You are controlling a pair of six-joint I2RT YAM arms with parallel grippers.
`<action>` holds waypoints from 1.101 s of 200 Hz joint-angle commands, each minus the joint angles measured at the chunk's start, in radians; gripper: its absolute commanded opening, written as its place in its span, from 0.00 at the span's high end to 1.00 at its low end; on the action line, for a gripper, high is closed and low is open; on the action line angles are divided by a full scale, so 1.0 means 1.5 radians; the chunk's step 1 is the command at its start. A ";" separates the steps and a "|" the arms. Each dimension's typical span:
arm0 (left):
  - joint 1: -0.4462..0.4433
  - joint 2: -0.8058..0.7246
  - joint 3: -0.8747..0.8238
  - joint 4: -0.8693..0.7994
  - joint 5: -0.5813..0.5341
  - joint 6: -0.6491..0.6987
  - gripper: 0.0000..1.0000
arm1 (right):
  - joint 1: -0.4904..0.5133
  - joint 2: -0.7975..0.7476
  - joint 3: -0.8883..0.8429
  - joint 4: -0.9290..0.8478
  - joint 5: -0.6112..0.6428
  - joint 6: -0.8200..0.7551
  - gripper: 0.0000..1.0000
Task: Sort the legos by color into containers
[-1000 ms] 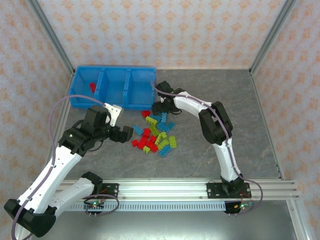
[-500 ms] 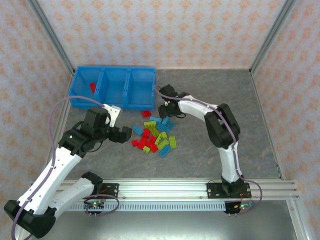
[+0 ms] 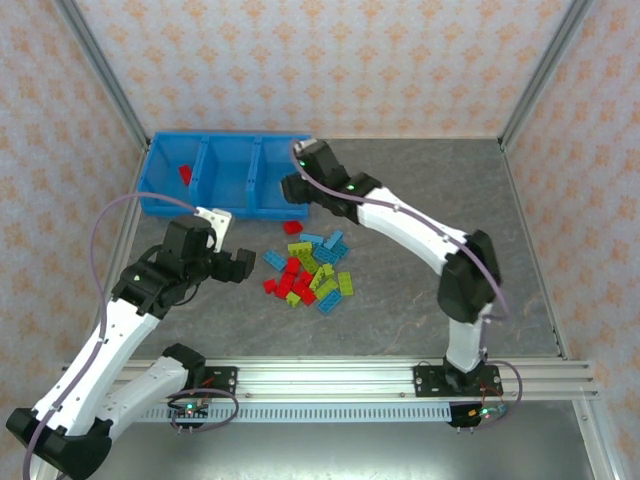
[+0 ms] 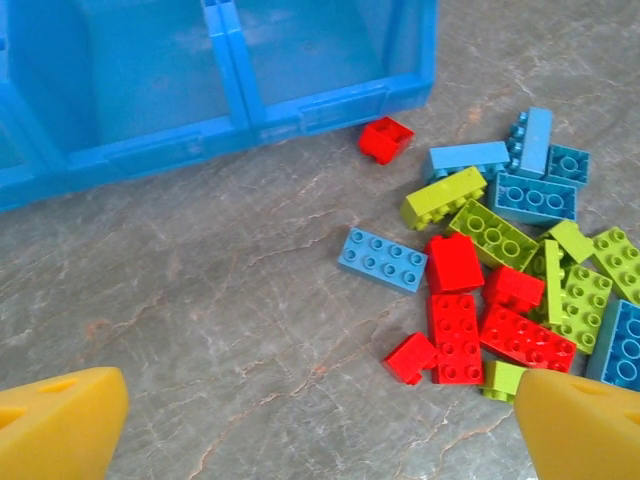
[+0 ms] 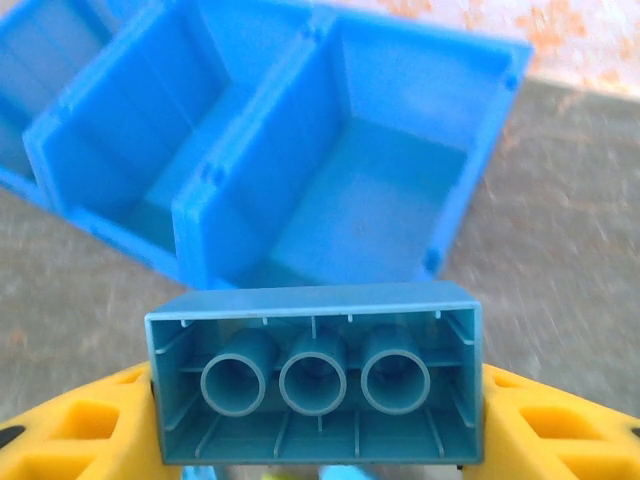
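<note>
We hold a light blue studded plastic brick (image 5: 315, 372) in the right gripper (image 5: 315, 400). Its 2 yellow fingers (image 5: 80, 430) are clamped on the short ends of the brick. The hollow underside, with 3 round tubes in a row, faces the wrist camera, and the brick sits level between the fingers.

The bright blue plastic tray (image 5: 245, 215), with 3 compartments and thin walls, lies at 12 o'clock from the brick. In the top view the gripper hangs about over the near wall of the right compartment, and the floor of that compartment looks bare.

To do this step well, we think the brick should go a little further toward 12 o'clock, past the wall and over the middle of the floor. Only then should the fingers open, low, so that the brick does not bounce out or catch the divider.

A small red brick (image 3: 185, 174) lies in the left compartment, so light blue should stay away from there.

The left gripper (image 4: 320, 430) has its fingers wide apart and holds nothing. It waits at 9 o'clock from the pile of red, lime and light blue bricks (image 4: 500, 270) on the grey table (image 4: 200, 300).
</note>
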 commanded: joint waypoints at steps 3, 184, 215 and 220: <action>0.006 -0.019 -0.011 0.008 -0.040 -0.011 0.00 | -0.013 0.140 0.140 -0.060 0.068 -0.018 0.47; 0.029 0.001 -0.016 0.016 -0.052 -0.038 0.00 | -0.013 -0.126 0.058 -0.240 -0.017 -0.020 0.16; 0.015 0.019 0.031 -0.005 0.034 -0.145 0.00 | -0.013 -0.375 -0.234 -0.199 -0.099 0.060 0.12; 0.008 0.020 0.032 0.002 0.047 -0.173 0.00 | -0.013 -0.409 -0.278 -0.189 -0.117 0.075 0.11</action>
